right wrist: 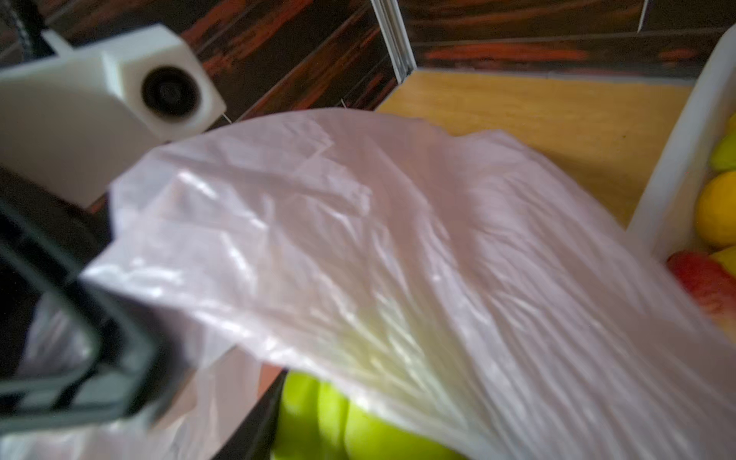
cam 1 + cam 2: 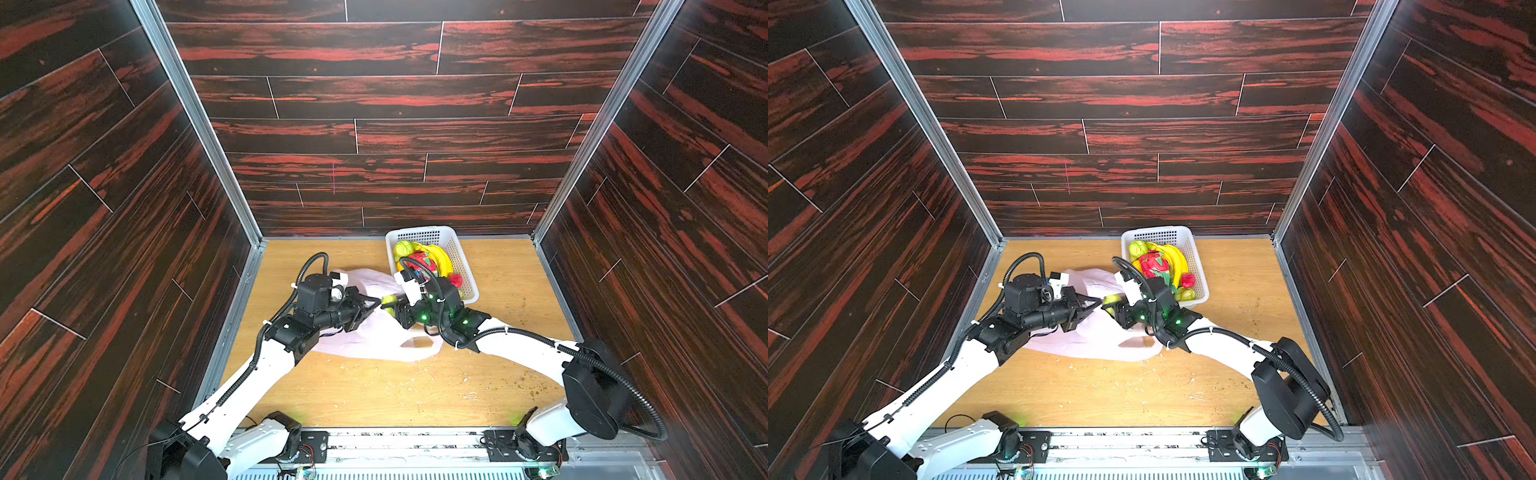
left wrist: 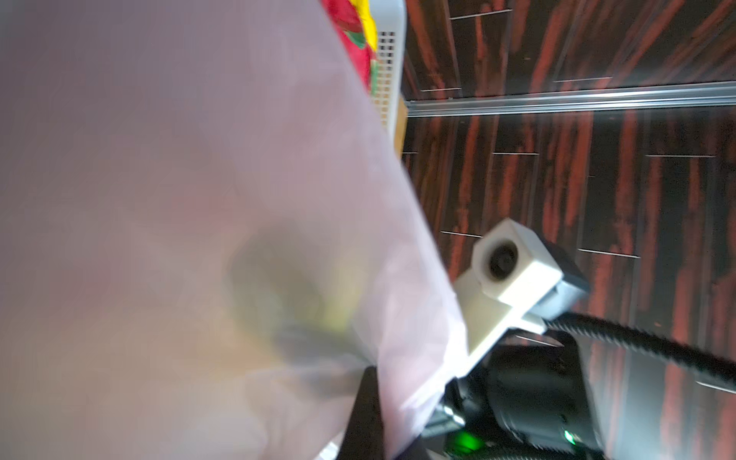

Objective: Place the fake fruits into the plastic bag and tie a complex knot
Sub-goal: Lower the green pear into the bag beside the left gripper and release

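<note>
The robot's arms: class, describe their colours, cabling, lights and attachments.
The left arm and right arm share white link shells with black joints, wrists and jaws. A ribbed black conduit runs along each. Green lights glow at the right wrist. A boxy white camera sits on each wrist.

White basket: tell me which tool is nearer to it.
Right. The right tool, holding a green fruit, sits just beside the white basket; the left tool pinches the plastic bag farther from it.
</note>
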`<state>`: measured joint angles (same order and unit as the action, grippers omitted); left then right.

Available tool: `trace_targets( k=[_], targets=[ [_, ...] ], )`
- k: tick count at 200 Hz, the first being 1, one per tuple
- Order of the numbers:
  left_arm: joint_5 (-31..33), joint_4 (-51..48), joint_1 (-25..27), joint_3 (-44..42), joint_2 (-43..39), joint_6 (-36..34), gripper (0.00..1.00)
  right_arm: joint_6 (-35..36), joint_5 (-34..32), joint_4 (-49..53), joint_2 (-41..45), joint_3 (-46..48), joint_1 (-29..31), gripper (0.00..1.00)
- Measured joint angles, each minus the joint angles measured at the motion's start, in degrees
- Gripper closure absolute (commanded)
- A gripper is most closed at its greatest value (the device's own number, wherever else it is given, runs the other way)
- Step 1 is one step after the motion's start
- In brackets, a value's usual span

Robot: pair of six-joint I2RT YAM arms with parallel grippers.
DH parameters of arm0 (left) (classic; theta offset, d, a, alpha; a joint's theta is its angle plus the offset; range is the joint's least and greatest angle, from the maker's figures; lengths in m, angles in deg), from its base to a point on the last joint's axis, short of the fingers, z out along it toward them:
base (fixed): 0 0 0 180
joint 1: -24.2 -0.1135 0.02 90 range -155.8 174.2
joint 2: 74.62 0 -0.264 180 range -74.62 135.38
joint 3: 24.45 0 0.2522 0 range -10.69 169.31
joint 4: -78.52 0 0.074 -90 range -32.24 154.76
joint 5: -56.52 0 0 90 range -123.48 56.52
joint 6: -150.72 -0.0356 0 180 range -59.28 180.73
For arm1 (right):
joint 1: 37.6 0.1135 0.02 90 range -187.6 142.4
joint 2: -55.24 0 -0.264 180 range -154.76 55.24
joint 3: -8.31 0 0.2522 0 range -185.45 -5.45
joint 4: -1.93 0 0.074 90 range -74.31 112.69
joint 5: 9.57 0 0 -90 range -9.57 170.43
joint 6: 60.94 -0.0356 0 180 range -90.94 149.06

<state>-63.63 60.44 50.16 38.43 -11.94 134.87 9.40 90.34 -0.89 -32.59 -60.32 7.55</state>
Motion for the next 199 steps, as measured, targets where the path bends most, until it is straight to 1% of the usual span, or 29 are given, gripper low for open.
trace_targets(
  k=[25, 48, 67, 111, 159, 199],
  targets=[
    [0.15, 1.84, 0.57, -0.33, -0.48, 1.38, 1.0, 0.66, 0.37, -0.85, -0.26, -1.03, -0.52, 0.67],
    [0.44, 3.58, 0.59, -0.92, -0.59, 2.19, 1.0, 1.36, 0.61, -0.11, -0.31, -2.58, -0.5, 0.66],
    [0.76, 6.12, 0.59, -2.99, -0.59, 3.43, 1.0, 1.9, 0.74, 0.55, -0.31, -3.5, -0.52, 0.66],
    [1.9, 10.84, 0.55, -8.76, -0.59, 6.82, 1.0, 2.36, 0.31, 8.39, -0.31, -5.79, -0.52, 0.65],
    [1.75, 13.62, 0.35, -9.27, -0.59, 8.0, 1.0, 2.32, -0.42, 12.81, -0.9, -7.89, -0.5, 0.61],
    [0.57, 14.75, 0.35, -9.27, -0.57, 8.52, 1.0, 2.36, -0.79, 15.41, -2.82, -9.38, -0.5, 0.48]
  ],
)
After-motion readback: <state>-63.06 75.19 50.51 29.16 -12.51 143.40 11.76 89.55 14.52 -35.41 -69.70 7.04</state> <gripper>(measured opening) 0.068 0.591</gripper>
